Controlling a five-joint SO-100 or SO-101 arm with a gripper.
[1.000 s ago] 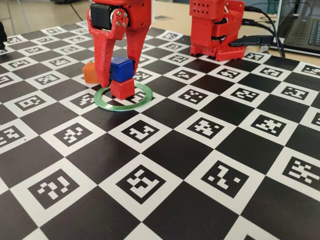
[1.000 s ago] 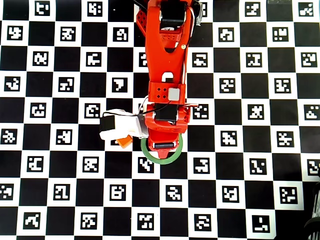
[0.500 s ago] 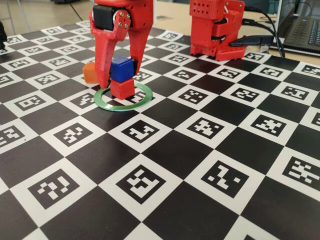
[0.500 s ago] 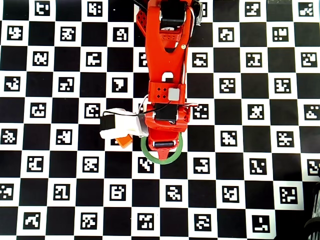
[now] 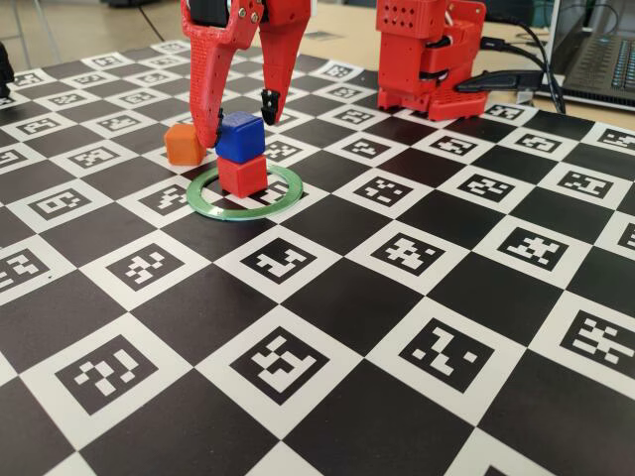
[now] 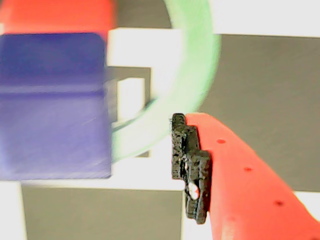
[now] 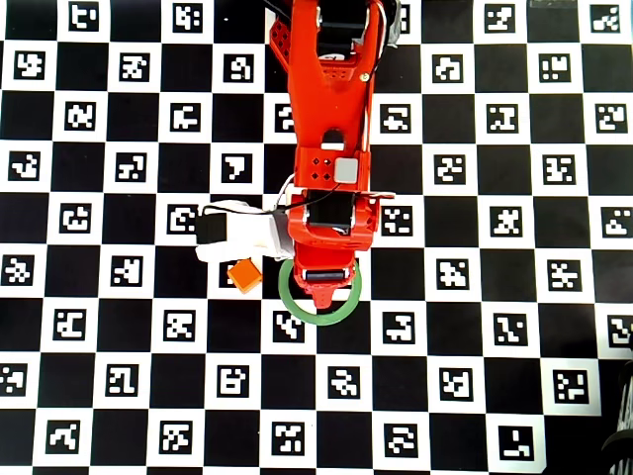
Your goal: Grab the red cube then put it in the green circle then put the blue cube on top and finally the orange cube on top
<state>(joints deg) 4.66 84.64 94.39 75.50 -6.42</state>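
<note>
In the upper left of the fixed view, the blue cube (image 5: 240, 136) is sitting on the red cube (image 5: 242, 175), which is standing inside the green circle (image 5: 244, 192) on the checkered tabletop (image 5: 417, 297). The gripper (image 5: 239, 116) is hanging over the stack with its jaws spread wide and gripping nothing (the blue cube stands free between them). The orange cube (image 5: 183, 144) is resting just left of the ring.

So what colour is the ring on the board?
Light green, seen best in the fixed view.
</note>
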